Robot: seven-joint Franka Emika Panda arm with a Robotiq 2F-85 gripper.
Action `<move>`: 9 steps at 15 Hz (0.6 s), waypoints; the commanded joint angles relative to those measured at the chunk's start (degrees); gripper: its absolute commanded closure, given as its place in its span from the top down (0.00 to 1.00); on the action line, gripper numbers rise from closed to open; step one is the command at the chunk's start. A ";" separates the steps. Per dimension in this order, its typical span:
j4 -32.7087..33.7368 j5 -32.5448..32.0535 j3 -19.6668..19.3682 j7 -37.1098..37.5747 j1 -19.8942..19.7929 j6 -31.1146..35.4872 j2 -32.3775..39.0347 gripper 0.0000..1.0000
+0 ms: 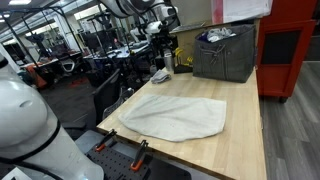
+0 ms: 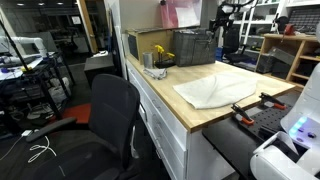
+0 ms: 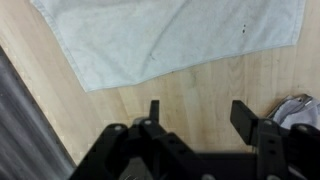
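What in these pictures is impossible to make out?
Wrist view: a pale crumpled thing beside the open pincer, cut off by the right edge.
Wrist view: the white cloth, cropped by the top edge.
In an exterior view: what the gray crate holds, too small and blurred.
In an exterior view: small items beside the crate, too small to name.

No legible text, label or number anywhere

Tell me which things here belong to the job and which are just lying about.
In the job: white cloth, spread out on the table; gripper, open, over bare wood beside the cloth's edge.
Lying about: grey bin; clamps on the table edge; office chair.
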 commanded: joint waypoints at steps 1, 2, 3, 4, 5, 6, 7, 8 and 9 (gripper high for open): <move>-3.41 -3.92 0.31 4.59 0.37 1.41 -2.84 1.00; -4.00 -4.56 0.40 5.45 0.43 1.48 -3.24 1.00; -4.53 -4.83 0.49 6.05 0.46 1.62 -3.60 1.00; -5.00 -5.11 0.54 6.66 0.46 1.63 -4.10 1.00; -5.58 -5.16 0.56 7.22 0.46 1.85 -4.59 1.00; -6.16 -5.15 0.56 7.52 0.41 1.95 -5.16 1.00; -6.60 -4.78 0.55 8.53 0.32 1.98 -5.74 1.00; -5.62 -1.66 0.45 8.88 0.49 -4.15 -6.12 1.00; -4.19 -3.20 0.41 6.84 0.44 -0.68 -3.32 1.00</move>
